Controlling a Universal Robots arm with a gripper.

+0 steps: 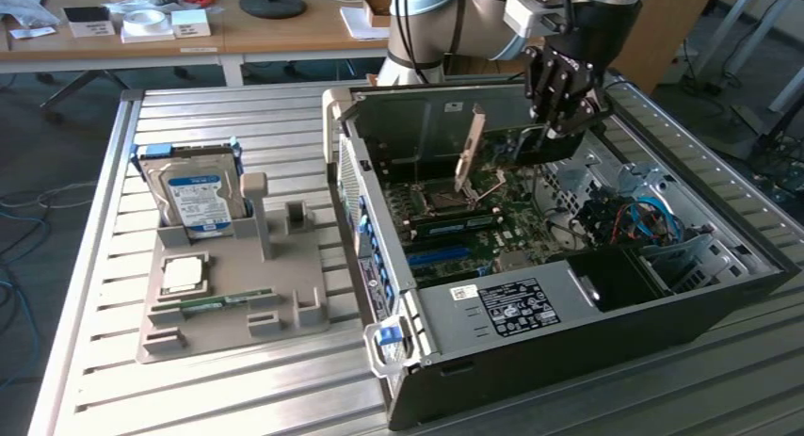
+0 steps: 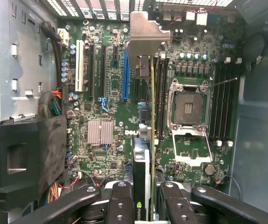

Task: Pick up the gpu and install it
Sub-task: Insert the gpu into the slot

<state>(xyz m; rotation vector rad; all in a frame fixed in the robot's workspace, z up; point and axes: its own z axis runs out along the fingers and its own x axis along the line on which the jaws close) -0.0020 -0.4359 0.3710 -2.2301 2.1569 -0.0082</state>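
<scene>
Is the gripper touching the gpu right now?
Touching. The wrist view shows the gripper shut on the gpu, with the card edge-on between its fingers.

The setting is a robotics laboratory or test workshop. Indicators:

- A work table point(image 1: 251, 116) built from slotted aluminium profiles.
- An industrial robot arm point(image 1: 421, 26) standing at the table's far side.
- An open desktop computer case point(image 1: 566, 332) lying on the table, motherboard point(image 2: 106, 93) exposed.
- A grey parts fixture point(image 1: 233, 304) holding a hard drive point(image 1: 195, 196) upright.
- Wooden desks point(image 1: 270, 36) behind the table, carrying small boxes and a tape roll point(image 1: 145, 20).
- Loose cables point(image 1: 25, 205) on the floor.
</scene>
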